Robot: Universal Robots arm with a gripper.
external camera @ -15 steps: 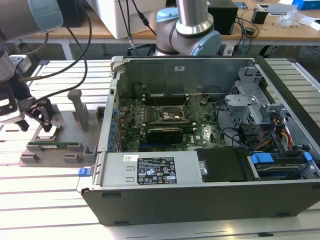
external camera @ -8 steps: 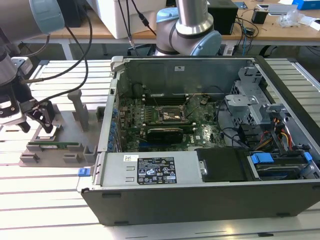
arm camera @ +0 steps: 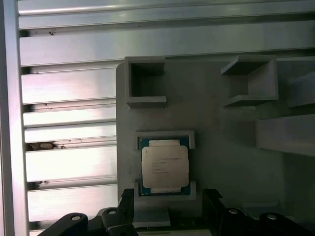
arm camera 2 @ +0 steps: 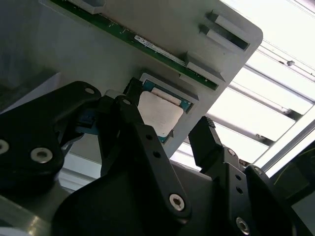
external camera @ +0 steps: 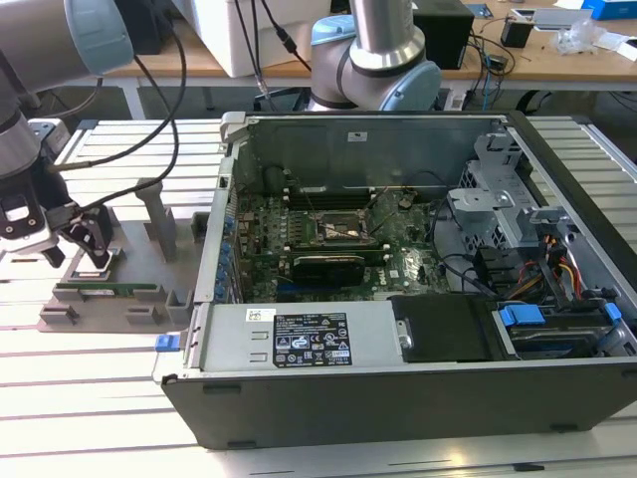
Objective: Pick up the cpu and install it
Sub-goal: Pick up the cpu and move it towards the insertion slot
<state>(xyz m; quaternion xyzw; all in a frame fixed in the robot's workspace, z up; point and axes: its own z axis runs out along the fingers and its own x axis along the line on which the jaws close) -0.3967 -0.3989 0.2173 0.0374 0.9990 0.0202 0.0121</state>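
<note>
Small flat silvery square cpu [arm camera: 164, 166] in grey fixture tray [arm camera: 221, 147], just ahead of black gripper [arm camera: 169, 199]; fingers spread wide, empty; likely light, stiff, fragile; best gripped by opposite rim edges.

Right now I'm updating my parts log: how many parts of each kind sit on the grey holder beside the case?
cpu: 1
memory stick: 1
Total on the holder: 2
</note>
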